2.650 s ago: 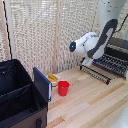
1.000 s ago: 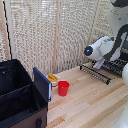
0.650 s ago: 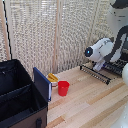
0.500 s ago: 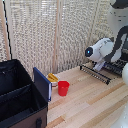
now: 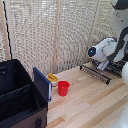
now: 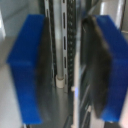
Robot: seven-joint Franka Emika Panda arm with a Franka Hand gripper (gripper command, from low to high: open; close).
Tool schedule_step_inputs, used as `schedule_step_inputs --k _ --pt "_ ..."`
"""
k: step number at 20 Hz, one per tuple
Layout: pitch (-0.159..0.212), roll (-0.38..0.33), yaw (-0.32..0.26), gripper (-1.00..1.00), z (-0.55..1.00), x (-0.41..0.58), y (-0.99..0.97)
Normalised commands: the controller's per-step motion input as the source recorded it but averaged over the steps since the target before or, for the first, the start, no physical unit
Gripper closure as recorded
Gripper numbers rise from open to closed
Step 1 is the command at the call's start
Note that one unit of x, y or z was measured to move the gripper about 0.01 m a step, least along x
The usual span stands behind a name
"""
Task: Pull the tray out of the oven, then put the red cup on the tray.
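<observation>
At the exterior view's right, the tray (image 5: 97,73) sticks out over the desk (image 5: 90,107) with the arm's jaws low over it. Wrist view: 2 blue pads (image 6: 29,65) stand apart, jaws open, tray bars between them. The red cup (image 5: 63,88) stands well apart, just beside a yellow item (image 5: 52,78) and the black box (image 5: 17,100).

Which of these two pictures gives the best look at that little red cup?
The exterior view does. The red cup stands upright and unblocked on the wooden table, between the black box and the tray. The wrist view shows none of it, only the blue jaws close up against metal bars.
</observation>
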Motion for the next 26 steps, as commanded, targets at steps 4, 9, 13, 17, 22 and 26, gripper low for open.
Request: schedule_step_inputs --k 4,9,13,17,22,26 --pt "0.007 0.0 0.017 1.0 0.1 0.0 -0.09" --pt "0.005 -0.003 -0.024 1.0 0.0 -0.03 0.57" --pt "0.0 -0.034 -0.042 1.0 -0.01 -0.108 0.92" --pt "0.002 -0.049 -0.026 1.0 -0.03 -0.117 0.94" --pt "0.013 -0.086 -0.034 1.0 -0.11 -0.05 0.91" --pt "0.016 -0.075 -0.032 1.0 -0.07 -0.005 0.67"
